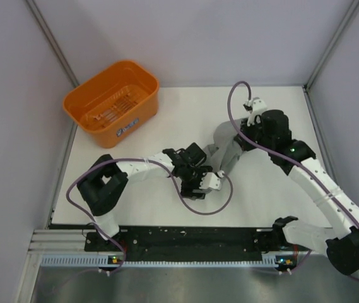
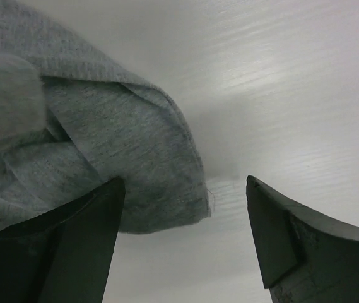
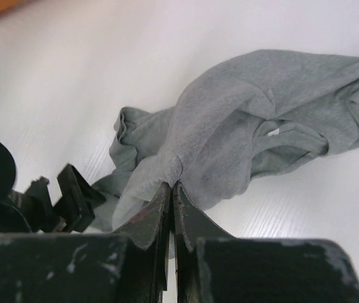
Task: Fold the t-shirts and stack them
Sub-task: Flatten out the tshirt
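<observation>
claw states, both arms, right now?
Left claw: open, gripping nothing.
Right claw: closed on the grey t-shirt.

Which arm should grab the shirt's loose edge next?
Left. The left hand is open with the shirt edge just ahead of it; the right hand is shut on the fabric.

The white counter carried an orange basket at the upper left and a crumpled grey t-shirt near the middle.
</observation>
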Robot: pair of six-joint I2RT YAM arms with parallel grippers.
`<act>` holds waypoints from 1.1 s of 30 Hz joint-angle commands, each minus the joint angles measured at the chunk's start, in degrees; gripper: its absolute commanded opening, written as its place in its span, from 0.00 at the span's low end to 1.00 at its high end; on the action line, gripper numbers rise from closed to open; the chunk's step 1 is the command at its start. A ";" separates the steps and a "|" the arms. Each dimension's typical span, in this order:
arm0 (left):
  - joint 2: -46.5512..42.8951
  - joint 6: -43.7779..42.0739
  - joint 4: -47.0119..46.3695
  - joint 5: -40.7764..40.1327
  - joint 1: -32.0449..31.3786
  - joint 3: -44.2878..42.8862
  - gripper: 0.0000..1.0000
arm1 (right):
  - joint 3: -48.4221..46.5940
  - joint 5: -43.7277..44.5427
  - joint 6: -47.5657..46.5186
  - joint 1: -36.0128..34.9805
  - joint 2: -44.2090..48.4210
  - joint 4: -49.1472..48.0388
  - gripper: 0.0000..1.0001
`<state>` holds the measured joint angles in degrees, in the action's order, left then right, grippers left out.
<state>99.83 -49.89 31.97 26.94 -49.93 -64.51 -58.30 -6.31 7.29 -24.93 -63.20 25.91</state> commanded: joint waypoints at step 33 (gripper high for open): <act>-25.65 6.91 39.40 -25.11 20.84 -66.09 0.00 | -51.39 3.32 -10.72 15.35 18.90 19.00 0.00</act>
<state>74.65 -44.60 64.53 -0.99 -29.06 -126.65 -107.83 -2.46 -2.00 -9.67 -44.97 44.23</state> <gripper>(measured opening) 0.012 0.006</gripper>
